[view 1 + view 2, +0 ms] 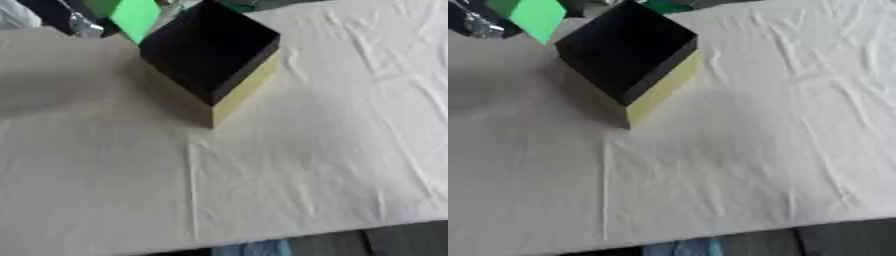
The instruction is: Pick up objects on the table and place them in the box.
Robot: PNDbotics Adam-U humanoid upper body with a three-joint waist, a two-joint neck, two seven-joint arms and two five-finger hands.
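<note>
The left hand (83,22), finger state indeterminate, carries a bright green flat block (133,16) at the upper left, just beside the black-lined, yellow-walled open box (210,50) lying to its right on the white-clothed tabletop (306,165)

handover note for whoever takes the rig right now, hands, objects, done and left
Left hand: dark and silver, upper left corner, at a bright green flat object; grip on it cannot be told.
Right hand: not in view.
Box: yellow-sided box with dark interior on the white cloth-covered table, open top; contents cannot be seen.
Done: nothing confirmed inside.
Left: get the green object into the box.
</note>
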